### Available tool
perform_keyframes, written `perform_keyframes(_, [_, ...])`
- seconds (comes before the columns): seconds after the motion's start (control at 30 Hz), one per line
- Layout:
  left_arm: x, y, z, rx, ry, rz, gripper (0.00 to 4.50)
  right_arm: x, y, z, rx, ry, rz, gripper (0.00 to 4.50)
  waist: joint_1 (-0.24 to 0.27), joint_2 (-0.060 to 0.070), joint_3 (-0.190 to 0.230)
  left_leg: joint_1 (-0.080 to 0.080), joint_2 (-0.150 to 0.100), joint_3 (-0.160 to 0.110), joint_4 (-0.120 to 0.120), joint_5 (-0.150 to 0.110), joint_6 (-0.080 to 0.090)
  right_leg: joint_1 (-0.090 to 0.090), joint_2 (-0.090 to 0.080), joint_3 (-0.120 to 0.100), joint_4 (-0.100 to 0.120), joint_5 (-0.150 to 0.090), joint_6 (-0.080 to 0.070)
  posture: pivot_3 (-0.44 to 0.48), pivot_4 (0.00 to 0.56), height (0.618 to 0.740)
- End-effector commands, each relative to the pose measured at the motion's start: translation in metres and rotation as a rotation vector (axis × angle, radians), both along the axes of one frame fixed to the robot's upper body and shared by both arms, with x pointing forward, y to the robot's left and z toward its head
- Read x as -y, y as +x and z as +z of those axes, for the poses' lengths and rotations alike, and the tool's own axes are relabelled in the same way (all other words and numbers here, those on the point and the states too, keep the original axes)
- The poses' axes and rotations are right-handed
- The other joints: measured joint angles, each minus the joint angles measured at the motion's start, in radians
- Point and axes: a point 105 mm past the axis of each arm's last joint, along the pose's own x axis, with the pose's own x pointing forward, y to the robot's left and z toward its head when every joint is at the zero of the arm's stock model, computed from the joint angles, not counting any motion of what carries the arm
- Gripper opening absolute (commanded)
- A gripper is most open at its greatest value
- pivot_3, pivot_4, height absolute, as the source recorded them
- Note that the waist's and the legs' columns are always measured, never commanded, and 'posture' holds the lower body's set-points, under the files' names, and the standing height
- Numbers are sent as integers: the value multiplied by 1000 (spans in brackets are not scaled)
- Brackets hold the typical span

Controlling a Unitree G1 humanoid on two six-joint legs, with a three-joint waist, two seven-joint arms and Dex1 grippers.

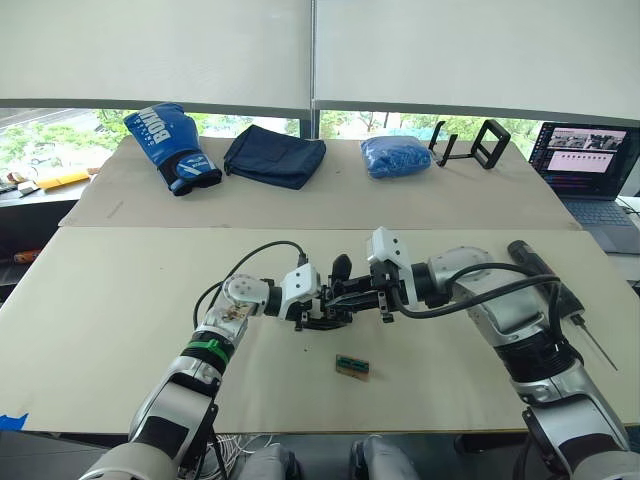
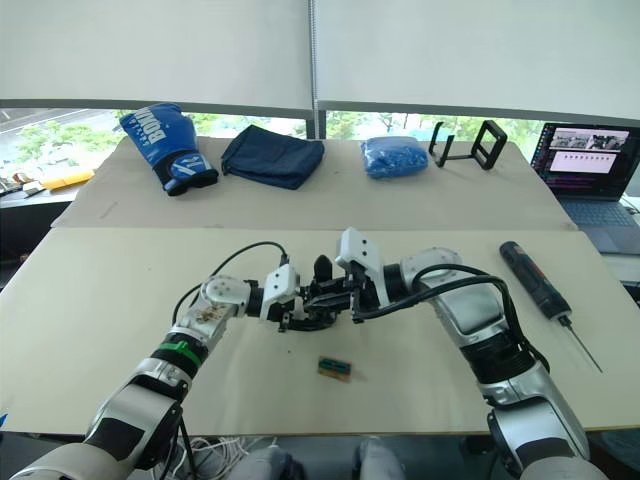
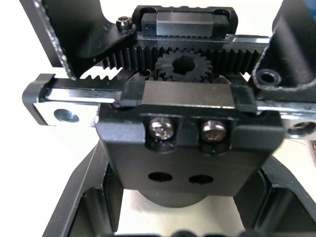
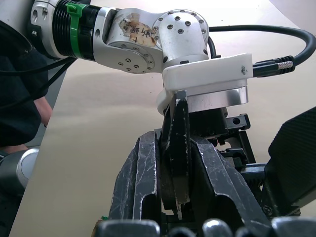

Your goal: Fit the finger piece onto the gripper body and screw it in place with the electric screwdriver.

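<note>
You could read one word only in part: white "BO…" lettering on the blue glove [image 1: 170,146], far beyond both pairs of jaws. Handwriting on the left wrist's taped label [image 4: 134,29] and the laptop screen's [image 1: 585,147] text stayed illegible.

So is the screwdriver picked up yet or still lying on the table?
Still lying flat: the electric screwdriver rests on the table, bit toward the robot, beside the right arm, ungripped.

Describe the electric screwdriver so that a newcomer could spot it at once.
Start at the open laptop at the table's far right corner. Nearer, on the tan tabletop, lies a thick black cylindrical stick, the electric screwdriver. Its thin metal bit and red-and-white label set it apart.
</note>
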Motion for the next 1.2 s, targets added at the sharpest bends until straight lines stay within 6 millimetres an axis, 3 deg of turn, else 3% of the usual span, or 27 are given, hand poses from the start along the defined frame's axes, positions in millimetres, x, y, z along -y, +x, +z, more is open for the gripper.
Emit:
perform_keyframes(0.03, [5, 8, 26, 83, -51, -4, 2351, 20, -1, -57, -165, -167, -86, 396, 0, 0, 0, 0, 0, 0, 0, 0, 0, 0, 0, 0, 0, 0, 0, 0, 150, 740])
perform_keyframes(0.23, [6, 8, 27, 85, -54, -1, 2351, 9, 1, -22, -87, -52, -43, 396, 1, 0, 0, -1, 0, 0, 0, 0, 0, -1, -1, 1, 0, 0, 0, 0, 150, 740])
perform_keyframes(0.3, [5, 9, 27, 85, -53, 0, 2351, 4, 0, -2, -65, 23, -33, 1427, 1, 0, 0, -3, 0, 0, 0, 0, 1, -2, -1, 1, -1, 0, 0, 0, 150, 740])
perform_keyframes(0.37, [5, 9, 26, 85, -51, -1, 2351, 3, -4, 17, -35, 66, -8, 2118, 1, 0, 2, -9, 0, -2, 1, 0, 1, -5, -1, 1, -1, 0, 0, 0, 150, 740])
perform_keyframes(0.53, [5, 12, 27, 87, -51, 3, 2351, 11, -16, 27, 10, 39, 16, 3822, 5, 0, 3, -22, -3, 0, 3, 0, 1, -20, 1, -4, 2, 1, 0, 0, 150, 740])
perform_keyframes(0.83, [5, 11, 23, 62, -47, 3, 2351, 42, -15, 31, 56, -12, -71, 3850, 8, -1, 3, -23, -3, 0, 3, 0, 1, -20, 4, -5, 0, 1, 1, 0, 150, 740])
perform_keyframes(0.97, [-3, 9, 19, -6, -50, 21, 4236, 64, -18, 43, 85, -26, -144, 3850, 14, -1, 4, -23, -3, 0, 3, 0, 2, -20, 4, -5, 0, 1, 1, 0, 150, 740])
perform_keyframes(1.0, [-11, 9, 19, -21, -47, 30, 4445, 76, -20, 48, 70, -32, -193, 3850, 16, -1, 4, -24, -3, 0, 3, 0, 2, -20, 4, -5, 0, 1, 1, 0, 150, 740])
perform_keyframes(1.03, [-16, 8, 19, -31, -45, 37, 4445, 83, -22, 52, 58, -36, -226, 3850, 16, -1, 4, -24, -3, 0, 3, 0, 2, -20, 4, -5, 0, 1, 1, 0, 150, 740])
perform_keyframes(1.1, [-32, 4, 22, -48, -27, 38, 4500, 105, -26, 56, -20, -80, -322, 4403, 15, -1, 4, -24, -3, 0, 3, 0, 2, -20, 3, -5, 0, 1, 1, 0, 150, 740])
perform_keyframes(1.13, [-40, 0, 25, -51, -15, 30, 4500, 116, -27, 56, -48, -112, -372, 4470, 14, -1, 4, -23, -3, 0, 3, 0, 2, -20, 2, -4, 0, 1, 1, 0, 150, 740])
perform_keyframes(1.2, [-59, -16, 43, -68, 2, -11, 4500, 155, -18, 57, -96, -191, -578, 4470, 9, -1, 5, -23, -2, 0, 3, 0, 2, -21, 0, -4, 0, 1, 1, 0, 150, 740])
